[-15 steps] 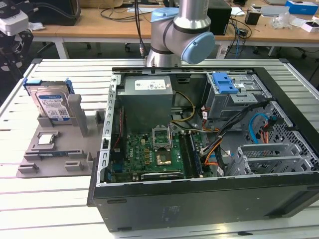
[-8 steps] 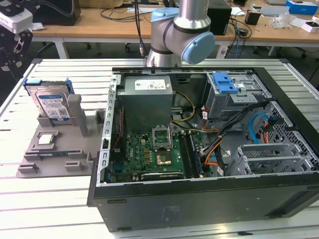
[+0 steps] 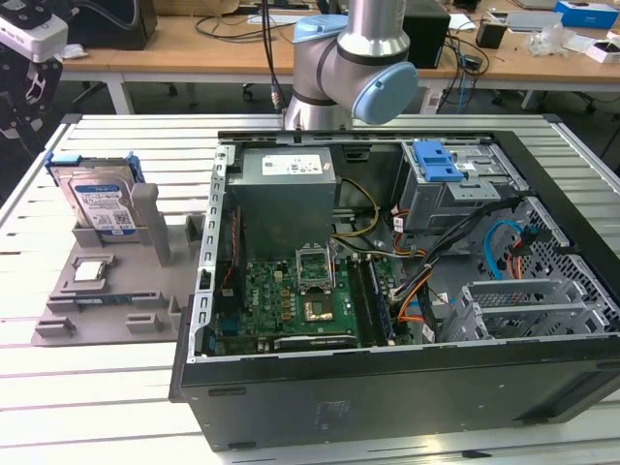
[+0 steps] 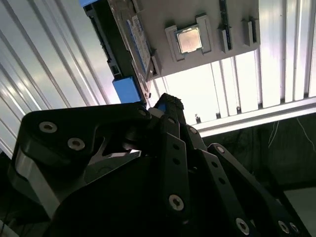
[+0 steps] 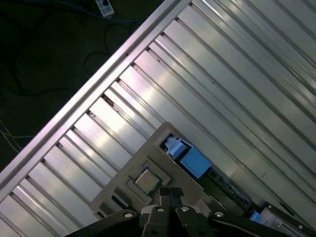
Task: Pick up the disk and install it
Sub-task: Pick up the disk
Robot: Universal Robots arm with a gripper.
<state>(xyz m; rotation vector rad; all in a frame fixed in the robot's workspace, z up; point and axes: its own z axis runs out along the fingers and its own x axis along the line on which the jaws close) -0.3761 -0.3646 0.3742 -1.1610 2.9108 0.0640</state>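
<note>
The disk (image 3: 97, 203), a silver-grey drive with a blue-and-white label and blue rails, stands on edge in a slot of the grey fixture plate (image 3: 116, 291) at the exterior view's left. In the second wrist view the disk (image 4: 134, 45) shows edge-on, with a blue rail end beyond my fingertips. The first wrist view has the disk's blue rail (image 5: 195, 162) beside the fixture. My gripper (image 4: 167, 102) (image 5: 171, 191) hangs well above the fixture, shut, its black fingers pressed together with nothing between them.
A small square CPU chip (image 3: 90, 271) (image 4: 189, 39) (image 5: 146, 179) lies on the fixture near the disk. An open computer case (image 3: 407, 291) takes up the middle and right of the ribbed metal table (image 3: 97, 387), with a blue-latched drive bay (image 3: 438, 162) at its back.
</note>
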